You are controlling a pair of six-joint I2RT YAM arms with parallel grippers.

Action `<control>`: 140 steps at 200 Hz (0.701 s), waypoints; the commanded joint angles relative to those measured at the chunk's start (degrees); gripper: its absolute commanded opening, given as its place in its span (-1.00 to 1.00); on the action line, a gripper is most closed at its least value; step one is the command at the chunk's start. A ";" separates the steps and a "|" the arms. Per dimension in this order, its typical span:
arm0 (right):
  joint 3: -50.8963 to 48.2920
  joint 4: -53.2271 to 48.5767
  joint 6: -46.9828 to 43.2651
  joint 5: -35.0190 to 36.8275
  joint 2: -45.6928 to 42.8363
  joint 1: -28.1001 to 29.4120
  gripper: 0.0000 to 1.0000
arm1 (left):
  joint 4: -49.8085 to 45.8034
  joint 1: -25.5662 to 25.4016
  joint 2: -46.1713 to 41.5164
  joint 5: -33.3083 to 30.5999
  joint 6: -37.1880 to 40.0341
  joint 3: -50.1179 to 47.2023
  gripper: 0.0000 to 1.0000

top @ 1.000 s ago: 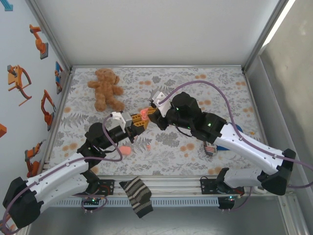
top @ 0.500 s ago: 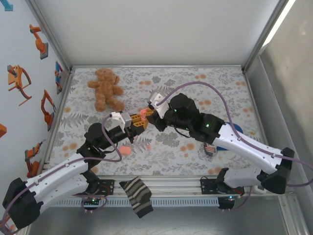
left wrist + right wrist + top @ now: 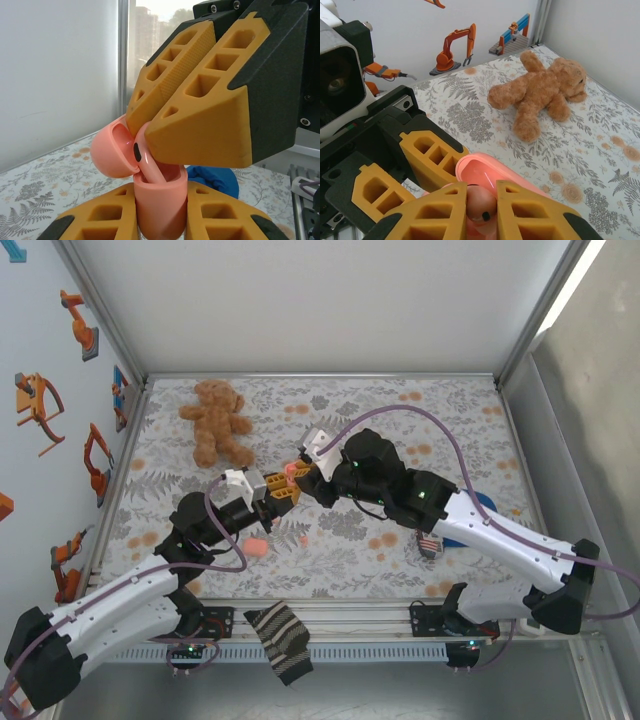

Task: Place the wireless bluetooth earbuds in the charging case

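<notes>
The earbud (image 3: 145, 162) stands tilted in the left wrist view. Its rounded head, marked with a dark dot, is up and to the left. Its stem slants down and to the right into the mouth of the case (image 3: 160, 205). The long axis is steep, with the stem end lowest and inside the case's rim; how deep it reaches is hidden. The right gripper (image 3: 143, 132) comes in from the upper right of that view, its two orange fingers pinched narrowly on the bud's head. In the right wrist view the bud sits between those fingers at bottom centre.

The case stands upright at the bottom of the left wrist view, clamped between the fingers of the left gripper (image 3: 282, 490). Its lid (image 3: 111, 152) is swung open to the left, hollow side facing the bud.

In the top view the left arm runs from the lower left up and right toward the middle of the frame. The right arm runs from the lower right up and left, bent at the elbow. The two grippers meet nose to nose just left of centre, above the floral cloth (image 3: 400, 420).

On the cloth just below the grippers lies a second case (image 3: 255, 547), and near it to the right a loose bud (image 3: 303, 538). A bear (image 3: 215, 425) lies at the upper left.
</notes>
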 commanded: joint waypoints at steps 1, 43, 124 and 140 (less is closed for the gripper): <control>2.19 -1.68 -0.08 -2.11 0.65 0.62 -0.63 | 1.71 -0.33 -1.10 0.03 -0.09 0.27 -1.00; 3.80 -0.84 0.16 -2.61 -1.46 0.72 -0.37 | 1.73 -0.35 -1.52 -0.17 -0.01 -0.29 -1.00; 7.88 -1.78 3.53 6.66 -5.94 0.67 0.11 | 1.69 -0.35 -3.16 -0.17 0.34 -1.21 -1.00; 7.00 -2.04 4.10 10.00 -7.03 0.56 0.23 | 1.70 -0.41 -3.83 -0.34 0.31 -1.81 -1.00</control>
